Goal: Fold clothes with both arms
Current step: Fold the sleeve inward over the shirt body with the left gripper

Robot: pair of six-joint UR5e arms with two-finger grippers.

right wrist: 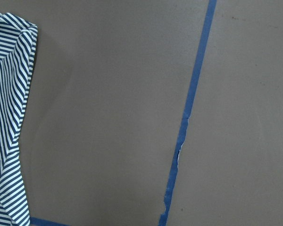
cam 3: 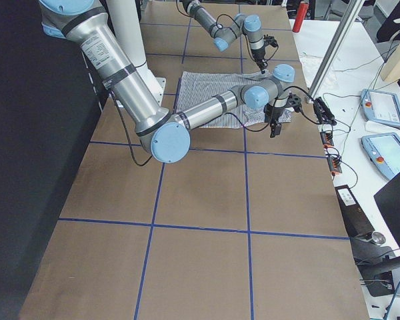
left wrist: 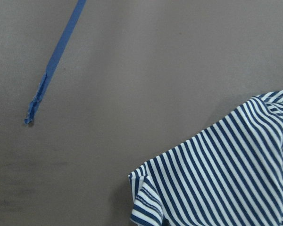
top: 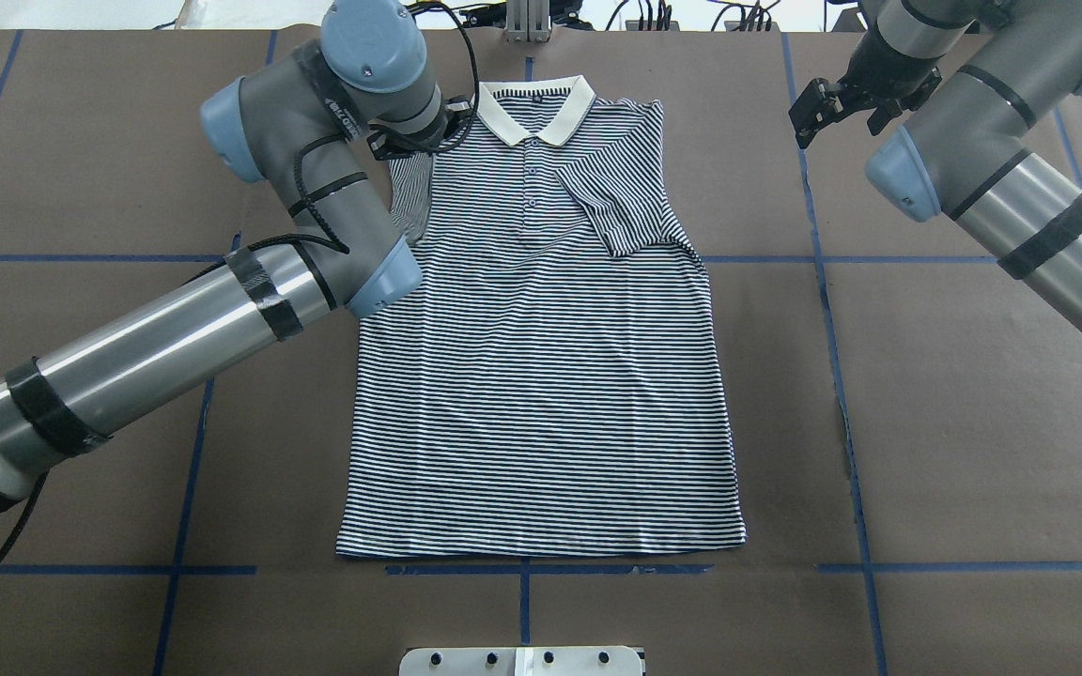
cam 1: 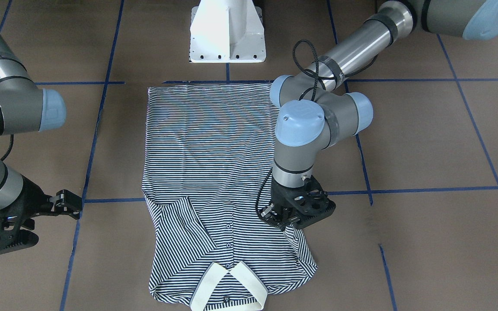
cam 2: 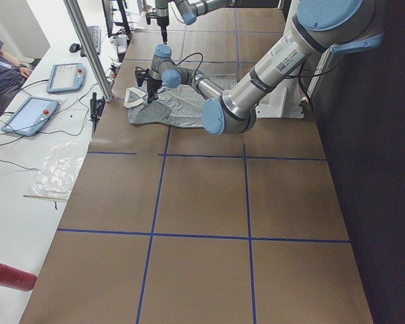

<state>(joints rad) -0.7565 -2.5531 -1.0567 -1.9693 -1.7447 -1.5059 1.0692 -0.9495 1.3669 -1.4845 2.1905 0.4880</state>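
Shirt: the navy-and-white striped polo shirt (top: 541,376) is lying front up on the brown taped counter (top: 879,422), right sleeve folded across its chest.
Left tool: the black two-finger left tool (cam 1: 284,225) is pinching the left sleeve near the cream collar (top: 534,105).
Right tool: the black two-finger right tool (top: 832,113) is hovering with fingers spread, well right of the shirt.

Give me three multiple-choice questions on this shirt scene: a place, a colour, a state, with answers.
1. Where is the left gripper? A over the hem; B on the shirt beside the collar; C over bare table.
2. What colour is the collar? A red; B cream; C black.
3. How does the sleeve on the robot's right lie? A spread sideways; B rolled up; C folded in over the chest.
Answers: 1 B, it is down at striped cloth by the collar; 2 B, plain cream; 3 C, it lies diagonally across the shirt front.
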